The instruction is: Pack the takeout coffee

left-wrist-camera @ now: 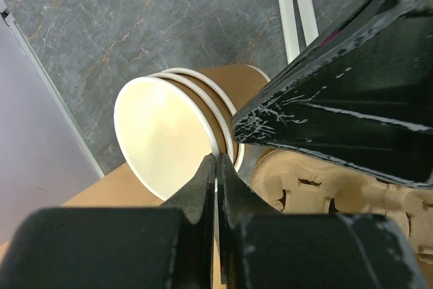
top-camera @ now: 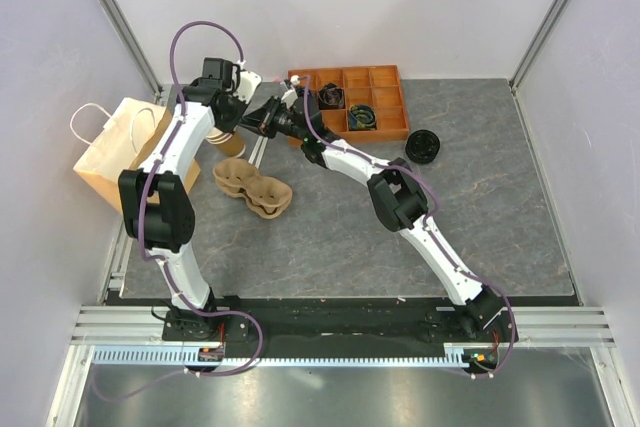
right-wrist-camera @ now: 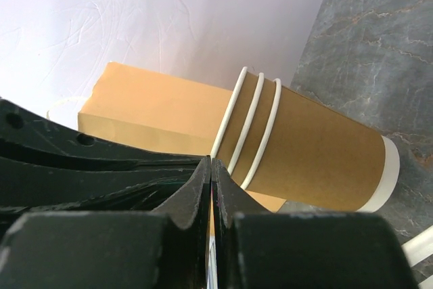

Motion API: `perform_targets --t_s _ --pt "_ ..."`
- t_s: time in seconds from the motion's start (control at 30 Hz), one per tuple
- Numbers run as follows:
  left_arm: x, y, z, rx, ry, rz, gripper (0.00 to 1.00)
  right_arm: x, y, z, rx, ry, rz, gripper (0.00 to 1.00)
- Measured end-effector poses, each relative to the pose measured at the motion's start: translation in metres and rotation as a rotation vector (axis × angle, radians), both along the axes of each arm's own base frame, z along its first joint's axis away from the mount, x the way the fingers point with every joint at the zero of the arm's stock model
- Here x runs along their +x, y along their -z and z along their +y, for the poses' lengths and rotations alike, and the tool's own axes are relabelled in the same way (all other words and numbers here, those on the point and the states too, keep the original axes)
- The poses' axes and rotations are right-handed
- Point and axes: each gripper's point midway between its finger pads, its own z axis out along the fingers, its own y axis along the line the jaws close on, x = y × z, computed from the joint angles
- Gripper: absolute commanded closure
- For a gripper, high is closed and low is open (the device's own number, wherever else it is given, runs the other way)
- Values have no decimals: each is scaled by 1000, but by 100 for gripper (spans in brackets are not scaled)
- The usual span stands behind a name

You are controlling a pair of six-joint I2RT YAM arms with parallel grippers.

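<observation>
No lidded takeout coffee shows in any view. A stack of three lidless kraft cups stands beside the paper bag. In the left wrist view the cups show pale insides. My left gripper is shut on the top cup's rim, one finger inside and one outside; it is above the stack in the top view. My right gripper reaches in from the right. It is shut, its tips at the top rim of the stack; I cannot tell if it holds anything.
A moulded pulp cup carrier lies just in front of the cups, also in the left wrist view. An orange divided tray sits at the back. A loose black lid lies to its right. A rail runs along the table.
</observation>
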Motion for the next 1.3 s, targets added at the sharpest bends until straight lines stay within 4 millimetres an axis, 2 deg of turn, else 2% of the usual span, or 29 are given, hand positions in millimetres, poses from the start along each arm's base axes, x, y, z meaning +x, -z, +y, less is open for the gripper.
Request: perform_targets --t_s 0.3,0.57,0.93,1.17,1.3 --pt "-1 2 -5 1 11 5 98 -6 12 10 -10 -4 7 93" --pt "-2 4 -3 6 7 10 98 -5 23 11 -23 5 13 93" --pt "1 2 -4 4 8 -8 98 0 57 11 -92 25 23 94" --pt "3 0 -4 6 7 -13 98 0 58 11 -99 28 12 91" --pt "8 -12 -1 28 8 -43 98 1 57 11 -102 28 4 90"
